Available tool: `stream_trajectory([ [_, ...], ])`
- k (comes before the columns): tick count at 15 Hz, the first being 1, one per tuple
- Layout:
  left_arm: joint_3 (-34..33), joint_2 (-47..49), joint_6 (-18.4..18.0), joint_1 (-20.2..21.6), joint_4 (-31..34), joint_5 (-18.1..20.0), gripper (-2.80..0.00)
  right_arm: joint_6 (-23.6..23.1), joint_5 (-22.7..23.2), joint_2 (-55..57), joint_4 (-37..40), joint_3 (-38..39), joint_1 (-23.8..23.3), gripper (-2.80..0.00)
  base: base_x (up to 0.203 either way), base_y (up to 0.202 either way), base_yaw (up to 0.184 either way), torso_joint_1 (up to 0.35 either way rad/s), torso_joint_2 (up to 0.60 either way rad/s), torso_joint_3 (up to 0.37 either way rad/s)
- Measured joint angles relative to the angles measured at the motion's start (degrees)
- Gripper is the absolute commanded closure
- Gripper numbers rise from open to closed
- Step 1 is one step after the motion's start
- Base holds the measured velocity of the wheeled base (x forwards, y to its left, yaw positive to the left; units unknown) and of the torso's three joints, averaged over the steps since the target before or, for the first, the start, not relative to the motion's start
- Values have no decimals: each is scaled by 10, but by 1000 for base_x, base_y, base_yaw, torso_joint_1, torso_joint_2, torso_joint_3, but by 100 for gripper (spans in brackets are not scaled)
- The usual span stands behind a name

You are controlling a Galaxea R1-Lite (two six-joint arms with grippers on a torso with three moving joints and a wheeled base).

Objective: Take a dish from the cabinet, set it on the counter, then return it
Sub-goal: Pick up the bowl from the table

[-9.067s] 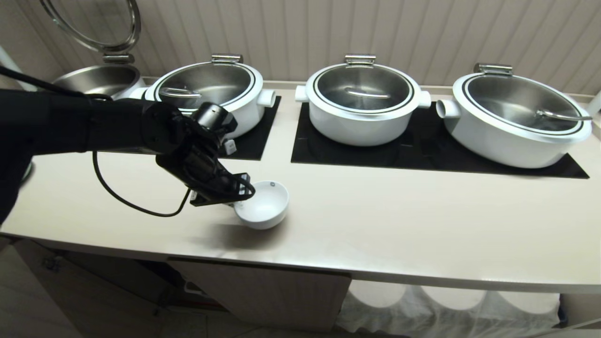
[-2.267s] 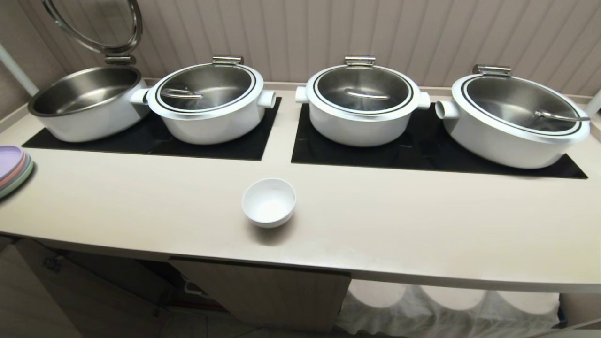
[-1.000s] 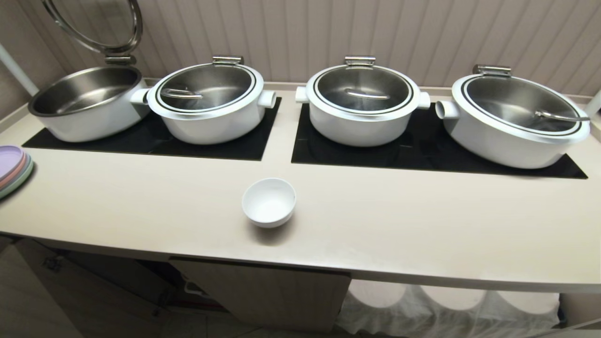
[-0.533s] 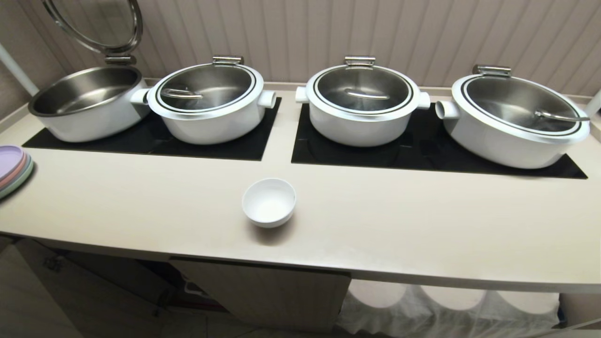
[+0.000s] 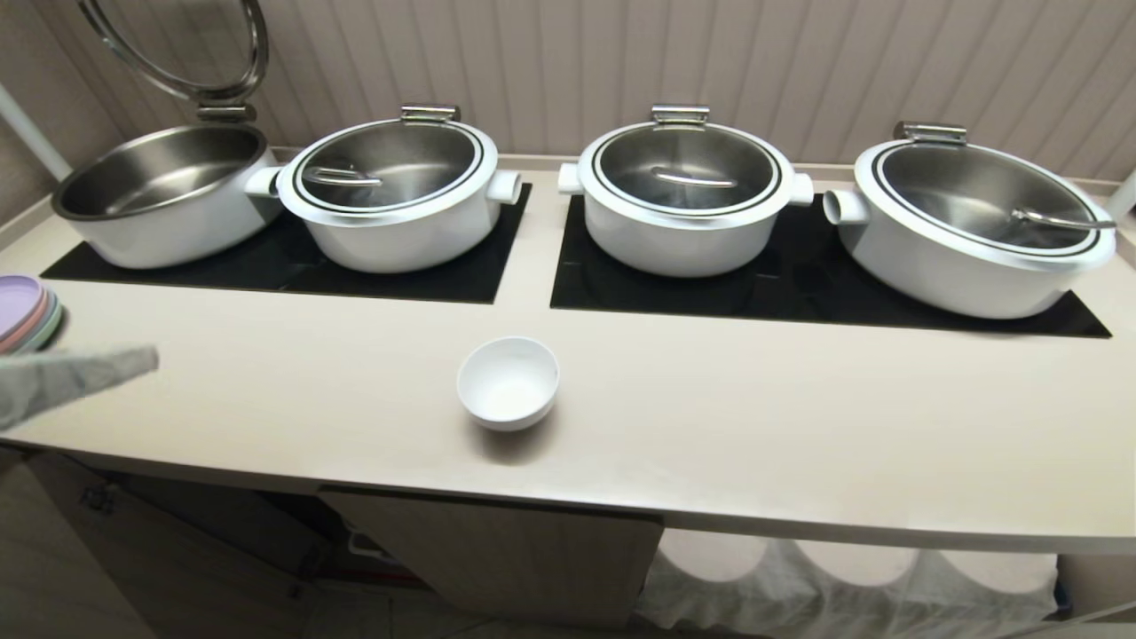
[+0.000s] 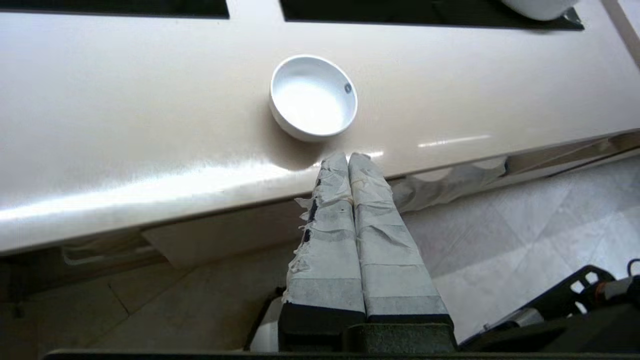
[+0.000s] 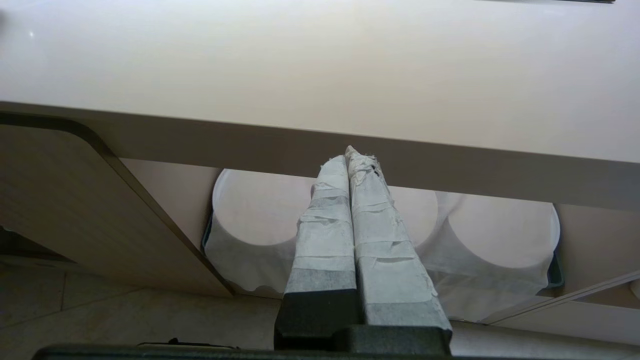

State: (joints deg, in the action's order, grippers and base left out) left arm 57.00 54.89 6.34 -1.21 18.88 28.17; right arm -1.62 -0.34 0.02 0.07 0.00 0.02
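At the far left of the counter [image 5: 266, 373], well apart from the bowl [image 5: 508, 382], a small stack of pastel plates [image 5: 27, 311] sits near the edge, and just in front of it the tape-wrapped tips of the left gripper [image 5: 133, 362] reach in over the counter, jaws pressed together and holding nothing. The bowl stands upright and empty on the counter's front half, in front of the gap between the second [image 5: 395, 191] and third [image 5: 683, 182] of the four pots. Below and just right of the bowl, a cabinet door [image 5: 497, 550] stands open. Further right, in front of the counter, the right gripper [image 7: 348, 160] hangs parked, jaws likewise together. With the jaws shut, a straight reach would likely shove the bowl rather than grip it. It stands near the front edge, so a push could send it off, and a low sweep could clip the plates.
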Motion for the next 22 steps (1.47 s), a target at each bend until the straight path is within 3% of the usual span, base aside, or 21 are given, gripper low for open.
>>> stream_trajectory([
  [7, 309, 332, 1, -120, 180, -135, 0, 0, 0, 0, 0, 0, 0, 0, 0, 0, 0, 0, 0, 0],
  [11, 428, 459, 3, -151, 266, -157, 0, 0, 0, 0, 0, 0, 0, 0, 0, 0, 0, 0, 0, 0],
  [14, 451, 520, 3, -162, 289, -203, 0, 0, 0, 0, 0, 0, 0, 0, 0, 0, 0, 0, 0, 0],
  [22, 461, 581, -1, -178, 287, -220, 0, 0, 0, 0, 0, 0, 0, 0, 0, 0, 0, 0, 0, 0],
])
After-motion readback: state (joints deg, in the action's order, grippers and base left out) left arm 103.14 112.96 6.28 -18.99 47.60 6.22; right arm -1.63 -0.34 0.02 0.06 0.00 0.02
